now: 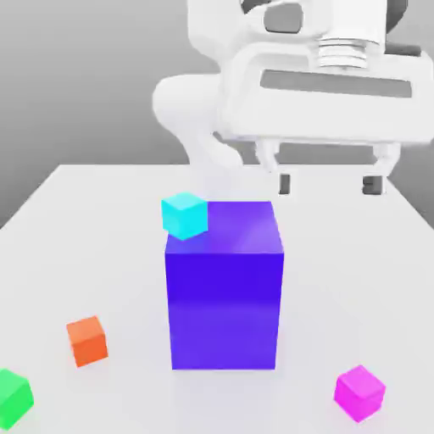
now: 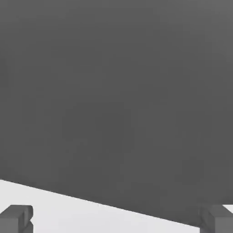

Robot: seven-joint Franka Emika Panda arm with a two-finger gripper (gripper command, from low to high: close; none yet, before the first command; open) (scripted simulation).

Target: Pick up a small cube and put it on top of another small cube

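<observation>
Exterior view: magenta cube (image 1: 359, 392) well below fingers (image 1: 285, 183)

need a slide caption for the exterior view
Open tool hovers to the right of the big blue block; magenta cube and green cube sit far apart on the table.

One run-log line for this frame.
gripper: open, empty, raised to the right of blue block | magenta cube: on table, untouched | green cube: on table, bare | stack: not started
</observation>
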